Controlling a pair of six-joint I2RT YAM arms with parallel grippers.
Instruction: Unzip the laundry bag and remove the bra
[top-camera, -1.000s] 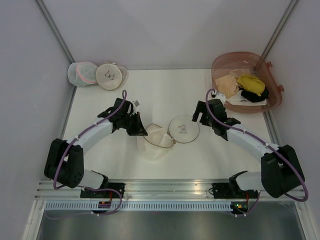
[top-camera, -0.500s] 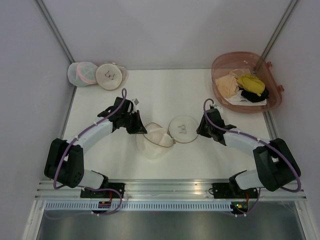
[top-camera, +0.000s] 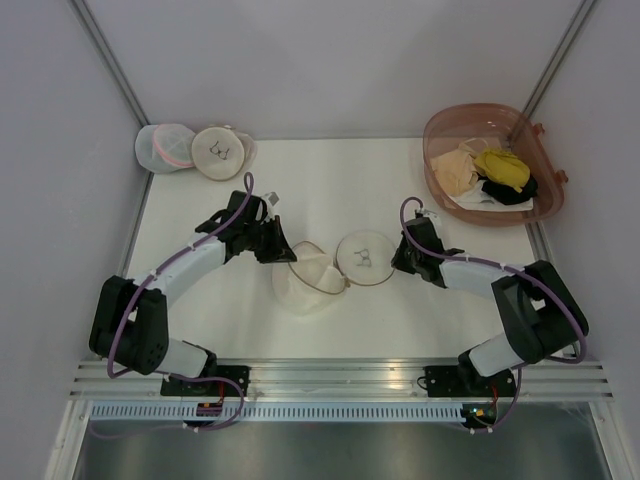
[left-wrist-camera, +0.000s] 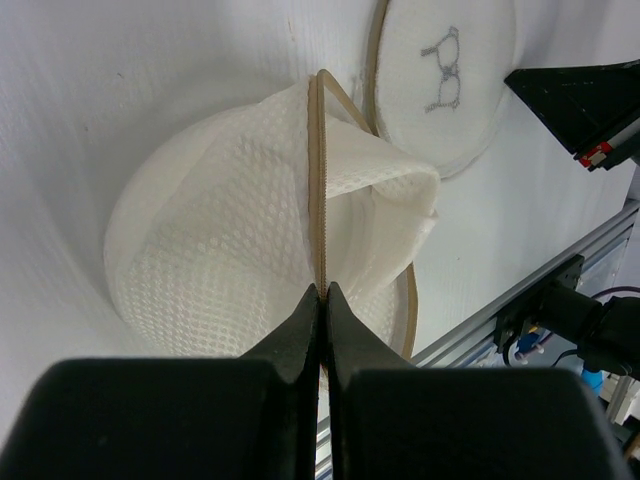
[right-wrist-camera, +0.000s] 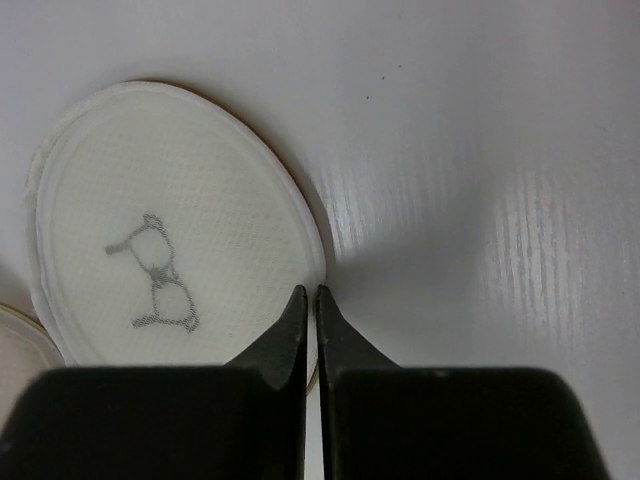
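Mid-table, my left gripper (left-wrist-camera: 322, 290) clamps the opened laundry bag (top-camera: 312, 283) by its tan zipper band (left-wrist-camera: 320, 180), my right gripper (right-wrist-camera: 310, 292) pinches its printed lid (right-wrist-camera: 150, 250); I should part them gently, the mustard bra (top-camera: 502, 168) already in the pink tub (top-camera: 470, 107).

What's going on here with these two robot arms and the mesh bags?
The left gripper is shut on the tan rim of an opened mesh pouch mid-table, holding that edge up. The right gripper is closed at the rim of the flat round laundry bag with the bra drawing, apparently pinching it. Whether pouch and disc are one bag is unclear. The mustard-yellow bra lies in the pink basin at the far right.
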